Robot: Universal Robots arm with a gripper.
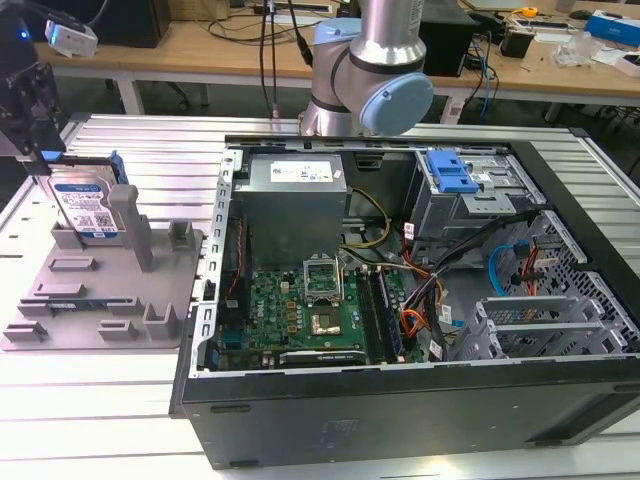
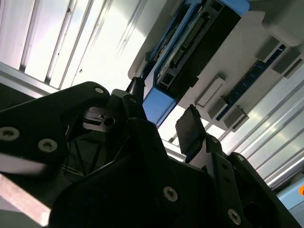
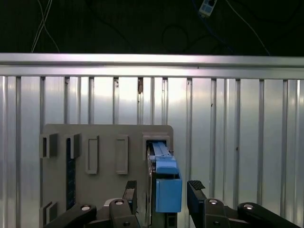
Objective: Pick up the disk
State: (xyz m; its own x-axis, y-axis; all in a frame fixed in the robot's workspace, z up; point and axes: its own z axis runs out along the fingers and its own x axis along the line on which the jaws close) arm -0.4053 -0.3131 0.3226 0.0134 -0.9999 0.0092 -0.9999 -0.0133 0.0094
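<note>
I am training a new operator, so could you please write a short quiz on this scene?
1. True or false: the disk lies flat on the tray.
2. Where are the gripper fingers? A: either side of the disk. B: inside the computer. C: flat on the table.
3. What colour is the disk's rail between the fingers?
Key: 1 false, it stands upright; 2 A; 3 blue.

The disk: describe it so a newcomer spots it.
To the exterior view's left of the open black computer case lies a grey plastic holder tray. At its far corner stands the flat silver disk, upright, blue-railed, the only thing there bearing a white-and-blue label.
</note>
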